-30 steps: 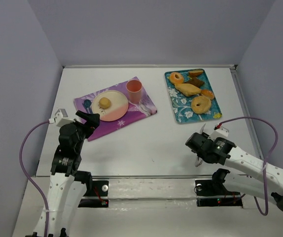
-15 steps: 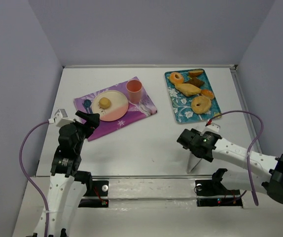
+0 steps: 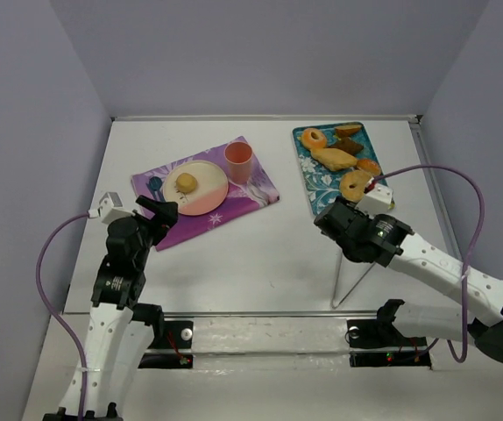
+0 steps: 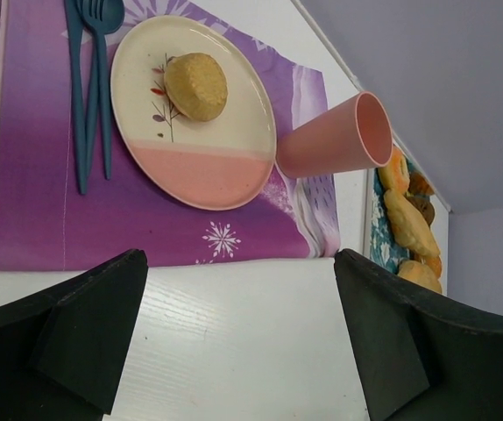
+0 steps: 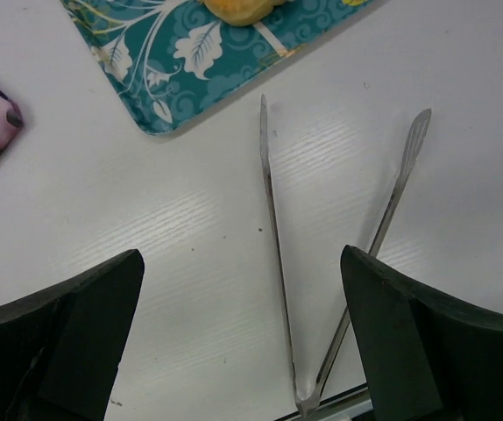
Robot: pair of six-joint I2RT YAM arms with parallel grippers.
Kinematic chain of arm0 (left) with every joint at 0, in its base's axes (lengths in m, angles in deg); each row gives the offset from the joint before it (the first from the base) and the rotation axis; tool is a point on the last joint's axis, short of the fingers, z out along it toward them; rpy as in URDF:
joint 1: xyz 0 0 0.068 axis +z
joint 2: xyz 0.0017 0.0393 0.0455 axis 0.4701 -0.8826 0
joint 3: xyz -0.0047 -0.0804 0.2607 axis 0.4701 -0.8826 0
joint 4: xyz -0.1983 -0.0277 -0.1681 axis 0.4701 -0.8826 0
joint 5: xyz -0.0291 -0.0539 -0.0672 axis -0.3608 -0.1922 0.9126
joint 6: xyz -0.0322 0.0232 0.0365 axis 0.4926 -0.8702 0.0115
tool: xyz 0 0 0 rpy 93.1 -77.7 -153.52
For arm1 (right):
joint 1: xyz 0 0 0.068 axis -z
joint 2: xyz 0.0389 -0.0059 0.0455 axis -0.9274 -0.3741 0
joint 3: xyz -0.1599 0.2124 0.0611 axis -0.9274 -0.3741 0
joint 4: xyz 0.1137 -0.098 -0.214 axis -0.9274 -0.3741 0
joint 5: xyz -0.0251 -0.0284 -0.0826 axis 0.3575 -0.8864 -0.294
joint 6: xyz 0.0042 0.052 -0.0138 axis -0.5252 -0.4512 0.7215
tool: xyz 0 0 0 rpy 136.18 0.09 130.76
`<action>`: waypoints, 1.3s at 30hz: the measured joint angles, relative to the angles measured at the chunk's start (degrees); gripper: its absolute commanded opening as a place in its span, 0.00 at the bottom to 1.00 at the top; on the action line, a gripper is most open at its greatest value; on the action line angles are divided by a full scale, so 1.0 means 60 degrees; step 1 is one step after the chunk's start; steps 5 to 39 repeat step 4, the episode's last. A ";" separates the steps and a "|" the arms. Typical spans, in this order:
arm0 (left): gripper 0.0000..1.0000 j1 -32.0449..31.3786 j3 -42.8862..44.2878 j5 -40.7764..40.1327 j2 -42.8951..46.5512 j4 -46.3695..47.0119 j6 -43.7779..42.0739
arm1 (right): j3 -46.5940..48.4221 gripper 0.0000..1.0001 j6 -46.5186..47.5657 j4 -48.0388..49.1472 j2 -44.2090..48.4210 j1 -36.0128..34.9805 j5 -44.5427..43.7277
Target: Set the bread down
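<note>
The bread [image 3: 186,182] [image 4: 196,86], a small round golden bun, lies on the cream and pink plate [image 3: 209,198] [image 4: 212,171] on the purple placemat. My left gripper [image 3: 153,213] [image 4: 238,281] hovers open just short of the mat's near edge, with nothing between its fingers. My right gripper [image 3: 332,221] [image 5: 241,272] is open and empty above the table, near the teal tray's front corner. Metal tongs [image 3: 337,282] [image 5: 275,228] lie spread on the table below it, untouched.
An orange-pink cup [image 3: 238,160] [image 4: 330,145] stands on the placemat [image 3: 253,195] [image 4: 32,175] beside the plate. A blue fork and spoon [image 4: 89,88] lie left of the plate. The teal tray [image 3: 322,200] [image 5: 190,70] holds donuts [image 3: 355,186] and a tan loaf [image 3: 335,158].
My right gripper opened and let go of the tongs, which now lie on the table. It then rose and moved away from me toward the tray. The left arm stayed still.
</note>
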 measured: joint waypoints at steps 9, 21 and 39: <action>0.99 0.0000 0.0000 -0.0047 -0.0018 0.0018 0.0004 | -0.0007 1.00 0.0390 0.0040 0.0015 0.0000 -0.0153; 0.99 0.0000 0.0000 -0.0047 -0.0018 0.0018 0.0004 | -0.0007 1.00 0.0390 0.0040 0.0015 0.0000 -0.0153; 0.99 0.0000 0.0000 -0.0047 -0.0018 0.0018 0.0004 | -0.0007 1.00 0.0390 0.0040 0.0015 0.0000 -0.0153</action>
